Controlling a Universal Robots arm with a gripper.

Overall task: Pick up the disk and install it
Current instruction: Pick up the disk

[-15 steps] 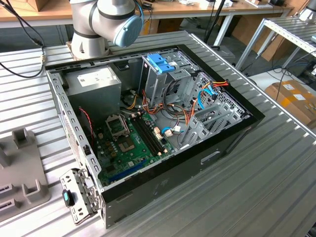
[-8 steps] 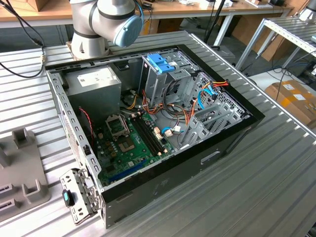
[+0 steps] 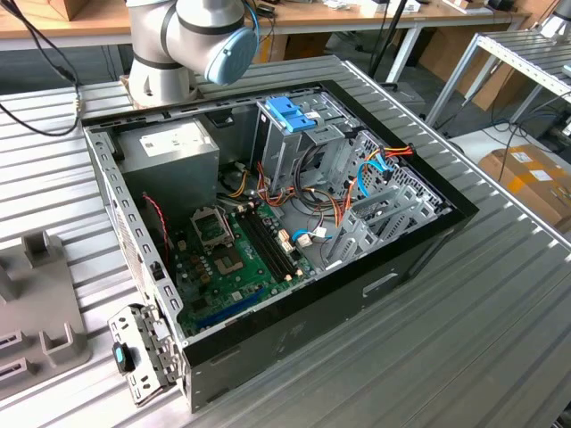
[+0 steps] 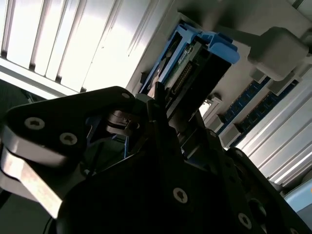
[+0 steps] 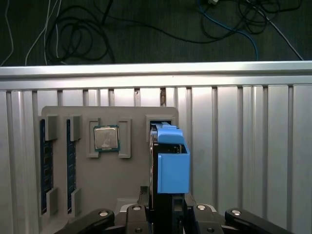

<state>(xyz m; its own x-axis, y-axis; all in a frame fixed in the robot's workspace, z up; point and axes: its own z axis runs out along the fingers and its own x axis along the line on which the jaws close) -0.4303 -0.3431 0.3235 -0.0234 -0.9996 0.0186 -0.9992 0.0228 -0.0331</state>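
Observation:
In both wrist views my gripper (image 5: 165, 208) is shut on the disk (image 5: 171, 163). The disk stands on edge between the dark fingers (image 4: 158, 122), and its light blue rails and connector end (image 4: 187, 68) point away from the wrist. It hangs over the empty slot (image 5: 161, 122) at one end of a grey holder plate (image 5: 131, 170); I cannot tell whether it touches the slot. In the exterior view the arm's lower joints (image 3: 192, 36) stand behind the open computer case (image 3: 401, 259).
The holder plate also carries a processor chip (image 5: 106, 138) and two memory sticks (image 5: 45, 165). It lies on a slatted aluminium table (image 5: 234, 146), with cables (image 5: 73, 34) beyond the edge. Inside the case are a motherboard (image 3: 223, 259), a grey power supply (image 3: 169, 147) and a drive cage with a blue bracket (image 3: 290, 111).

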